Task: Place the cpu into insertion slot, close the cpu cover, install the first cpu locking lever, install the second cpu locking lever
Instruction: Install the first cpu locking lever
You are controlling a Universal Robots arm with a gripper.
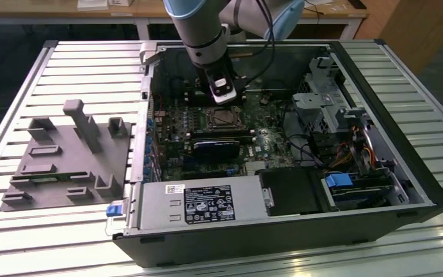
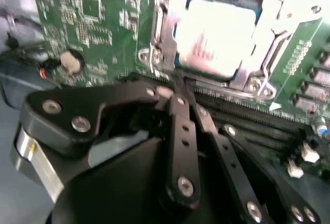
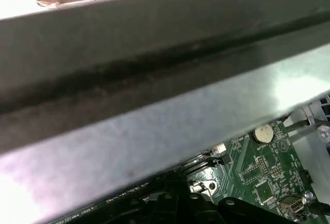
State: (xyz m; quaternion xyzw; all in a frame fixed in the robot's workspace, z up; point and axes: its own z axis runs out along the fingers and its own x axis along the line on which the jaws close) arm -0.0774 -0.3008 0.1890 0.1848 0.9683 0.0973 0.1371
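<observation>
Working at the socket – entry for one arm inside an open computer case [image 1: 406, 190] on a slatted desk [image 1: 21, 242].

- Gripper [image 2: 175, 87]: fingers drawn together to a narrow tip with nothing seen between them, poised just beside the near edge of the cpu cover [image 2: 242, 77]. I cannot tell whether the tip touches metal.
- Cpu [image 2: 214, 38]: lying flat in the insertion slot [image 1: 203, 118], its bright top showing through the cover's window.
- Cpu cover: down over the chip and apparently flat.
- Lever rod [image 2: 164, 38]: a thin silvery wire along the socket side nearest the tip. Whether it is hooked cannot be told.
- Neighbours: memory slots [image 2: 247, 116] between gripper and socket, coin battery [image 2: 69, 62] off to one side, grey fixture block [image 1: 67, 161] on the desk at the exterior view's left.

Judgement – chip and cover look done, so the step in hand is a locking lever. To do it well, bear on the lever's free handle end, not on the cover or chip. Press down first, then sideways under its hook, slowly. Keep the closed tip square on so the thin wire cannot slip off, and stay clear of the memory slots and small board parts.
</observation>
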